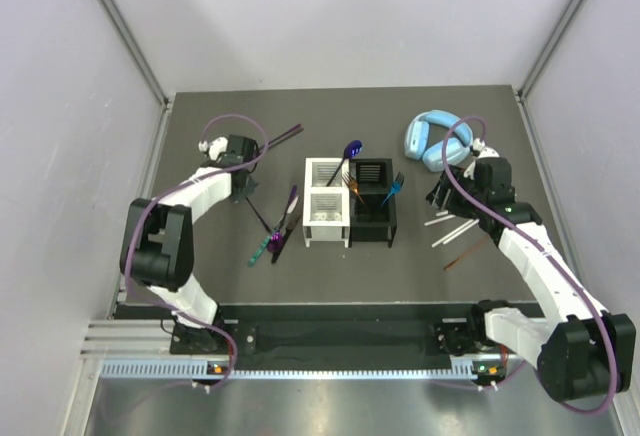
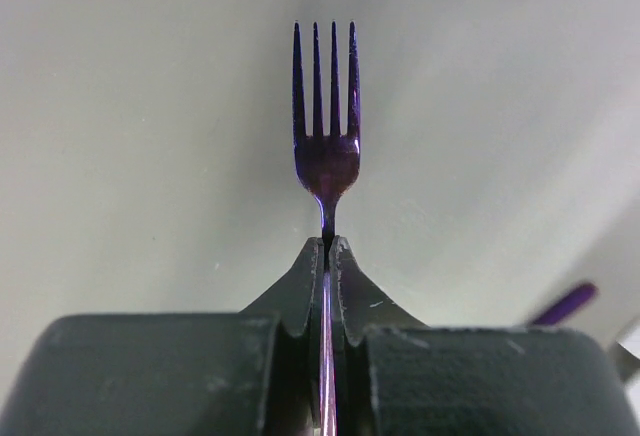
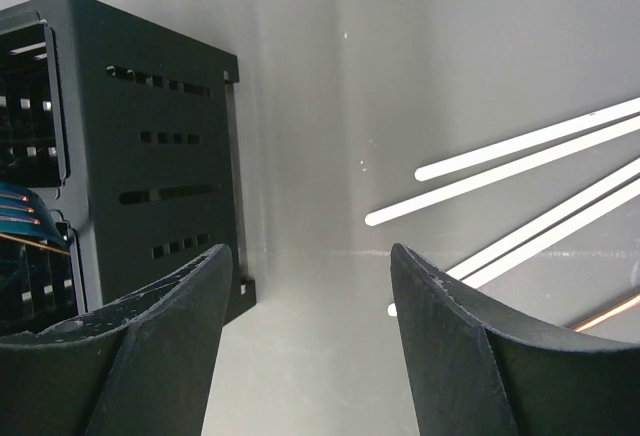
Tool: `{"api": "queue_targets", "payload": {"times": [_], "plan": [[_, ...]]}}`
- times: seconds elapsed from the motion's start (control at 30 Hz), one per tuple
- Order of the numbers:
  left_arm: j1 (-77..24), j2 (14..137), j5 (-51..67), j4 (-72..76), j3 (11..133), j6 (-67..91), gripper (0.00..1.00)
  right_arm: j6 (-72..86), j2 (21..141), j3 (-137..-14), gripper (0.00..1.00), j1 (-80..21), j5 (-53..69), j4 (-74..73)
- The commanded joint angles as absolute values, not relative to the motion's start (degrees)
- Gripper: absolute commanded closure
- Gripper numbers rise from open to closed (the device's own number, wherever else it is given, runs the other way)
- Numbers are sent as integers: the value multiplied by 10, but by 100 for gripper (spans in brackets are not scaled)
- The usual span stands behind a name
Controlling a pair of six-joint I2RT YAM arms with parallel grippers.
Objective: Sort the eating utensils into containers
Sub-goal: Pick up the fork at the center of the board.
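Top view, containers: a white caddy (image 1: 308,204) and a black caddy (image 1: 392,224) stand touching, side by side, on the dark surface (image 1: 200,266). Both have slotted plastic walls and two square compartments.
Top view, sorted: a purple-blue spoon (image 1: 350,150) leans out of the white caddy's far compartment. A blue fork (image 1: 393,188) and a copper piece (image 1: 352,188) lean in the black caddy.
Top view, left to sort: a crossed heap of iridescent cutlery (image 1: 285,214) and the green-handled knife (image 1: 262,247) lie left of the white caddy. The pale sticks (image 1: 447,222) and a brown stick (image 1: 466,253) lie right of the black one. Most of the job looks undone.
Top view, arms: the left gripper (image 1: 252,156) holds a purple fork (image 1: 285,135) well left of the caddies. The right gripper (image 1: 443,194) hangs by the sticks.
Left wrist view, fork: the purple fork (image 2: 325,136) is glossy metal with four slim tines and a thin handle.
Left wrist view, fingers: the matte dark fingers (image 2: 300,276) are pressed together, pinching the fork's handle just below the neck.
Right wrist view, fingers: the broad, wedge-shaped black fingers (image 3: 160,326) are spread, with nothing between them.
Right wrist view, surroundings: the black caddy (image 3: 160,156) is on the left. The smooth, round-ended pale sticks (image 3: 520,141) and the brown stick (image 3: 610,308) are on the right.
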State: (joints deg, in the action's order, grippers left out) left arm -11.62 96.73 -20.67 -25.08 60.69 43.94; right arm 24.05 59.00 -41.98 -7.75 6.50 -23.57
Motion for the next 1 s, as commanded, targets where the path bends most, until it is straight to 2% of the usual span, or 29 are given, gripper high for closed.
{"api": "queue_targets", "payload": {"times": [0.0,0.23,0.47,0.67,0.97], "plan": [[-133,907,-234,-195,588,423,100,238,590,-419,35,-74,73,-216],[-194,833,-282,-137,555,396,100,238,585,-420,35,-73,70,-217],[-264,706,-359,-68,523,341,100,237,590,-425,35,-73,71,-220],[-284,653,-330,-30,528,298,100,240,594,-425,35,-73,72,-219],[-350,689,-243,53,564,277,100,243,593,-425,35,-73,75,-219]]}}
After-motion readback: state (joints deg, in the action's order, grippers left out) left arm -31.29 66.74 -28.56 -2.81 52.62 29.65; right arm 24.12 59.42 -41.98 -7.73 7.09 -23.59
